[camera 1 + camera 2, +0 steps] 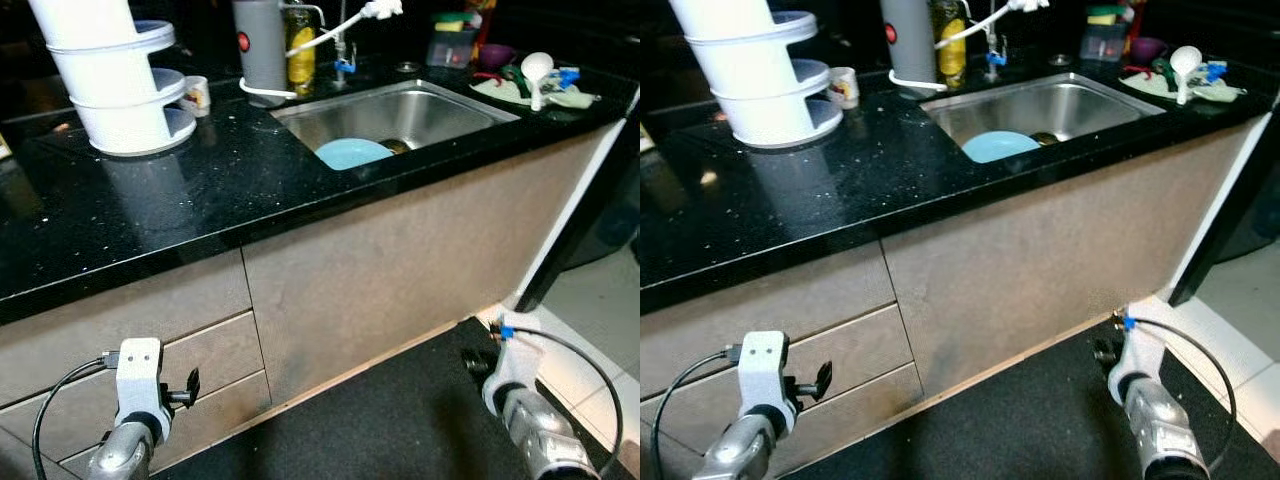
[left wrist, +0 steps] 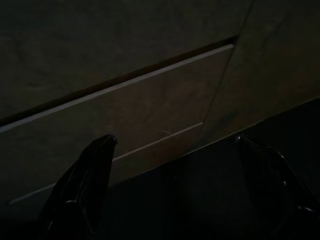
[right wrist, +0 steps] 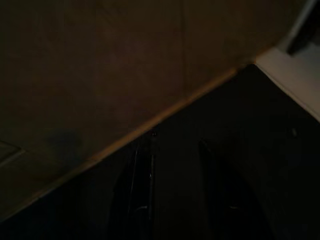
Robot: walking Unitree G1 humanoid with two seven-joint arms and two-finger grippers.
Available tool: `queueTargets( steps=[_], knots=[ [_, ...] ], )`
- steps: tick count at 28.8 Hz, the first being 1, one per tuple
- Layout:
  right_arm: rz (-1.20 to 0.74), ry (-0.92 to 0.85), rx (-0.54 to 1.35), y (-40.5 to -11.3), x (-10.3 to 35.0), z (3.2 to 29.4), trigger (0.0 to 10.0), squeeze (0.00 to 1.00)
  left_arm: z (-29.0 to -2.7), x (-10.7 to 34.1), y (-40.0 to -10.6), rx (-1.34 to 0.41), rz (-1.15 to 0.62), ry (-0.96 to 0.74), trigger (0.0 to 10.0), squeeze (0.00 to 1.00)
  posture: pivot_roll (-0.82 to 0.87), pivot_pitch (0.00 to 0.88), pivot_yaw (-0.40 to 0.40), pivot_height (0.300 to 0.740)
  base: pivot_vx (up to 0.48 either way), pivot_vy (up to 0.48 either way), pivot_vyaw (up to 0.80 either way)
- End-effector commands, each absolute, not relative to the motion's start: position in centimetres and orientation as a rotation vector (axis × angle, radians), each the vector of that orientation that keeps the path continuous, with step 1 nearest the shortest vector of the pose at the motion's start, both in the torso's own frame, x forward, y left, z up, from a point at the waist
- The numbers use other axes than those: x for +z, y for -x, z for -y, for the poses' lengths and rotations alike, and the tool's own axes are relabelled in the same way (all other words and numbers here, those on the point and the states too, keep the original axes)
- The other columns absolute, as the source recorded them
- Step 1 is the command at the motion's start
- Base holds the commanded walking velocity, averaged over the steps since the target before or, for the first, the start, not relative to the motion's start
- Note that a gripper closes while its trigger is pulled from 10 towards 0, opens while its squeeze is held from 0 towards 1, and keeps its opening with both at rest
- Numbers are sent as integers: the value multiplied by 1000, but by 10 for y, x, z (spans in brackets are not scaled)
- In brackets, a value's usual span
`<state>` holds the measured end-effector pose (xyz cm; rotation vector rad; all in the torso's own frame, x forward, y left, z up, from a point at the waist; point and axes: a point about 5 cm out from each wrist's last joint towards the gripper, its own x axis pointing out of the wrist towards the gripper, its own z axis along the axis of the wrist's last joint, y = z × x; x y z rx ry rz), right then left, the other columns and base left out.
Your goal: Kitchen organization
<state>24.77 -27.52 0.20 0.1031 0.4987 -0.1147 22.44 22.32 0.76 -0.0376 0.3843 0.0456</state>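
My left end effector (image 1: 185, 388) and right end effector (image 3: 170, 165) hang low, fingers apart, empty | blue plate (image 1: 352, 153) in sink (image 1: 440, 105) | risk: surface (image 1: 200, 190) edge may catch arms rising.

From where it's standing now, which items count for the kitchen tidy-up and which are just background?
Likely part of the job:
- blue plate in the sink
- white ladle and cloth right of the sink
- small cup

Background:
- white tiered stand
- grey cylinder
- drawers
- dark mat
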Motion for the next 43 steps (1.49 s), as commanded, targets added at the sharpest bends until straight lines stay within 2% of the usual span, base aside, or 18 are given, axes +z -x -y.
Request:
queueTargets(
  steps=[1,7,15,20,29,32,38,43],
  knots=[
    [-517,-96,-110,-239,-7,274,10000,0,-226,-3,-216,49,-407,39,10000,0,21,0,19,740,0,0,0],
    [-537,-81,-81,-226,-19,270,10000,0,-228,-19,-202,77,-436,80,10000,0,29,0,7,740,0,0,0],
    [-528,-57,-95,-229,-17,273,10000,0,-230,-17,-205,85,-397,97,10000,0,40,0,-1,740,0,0,0],
    [-526,47,-53,-229,-16,275,10000,0,-230,-19,-208,67,-383,101,10000,0,28,0,3,740,0,0,0],
    [-516,13,-71,-222,-15,287,10000,0,-238,-22,-195,118,-371,206,10000,0,51,0,7,740,0,0,0],
    [-499,-59,-102,-218,-15,291,10000,0,-241,-25,-185,122,-361,274,10000,0,75,0,7,740,0,0,0],
    [-486,-123,-85,-206,-22,284,10000,0,-242,-25,-185,76,-365,260,10000,0,74,0,17,740,0,0,0],
    [-461,-173,-116,-209,-20,288,10000,0,-242,-23,-187,58,-358,252,10000,0,36,0,39,740,0,0,0]
  ],
)
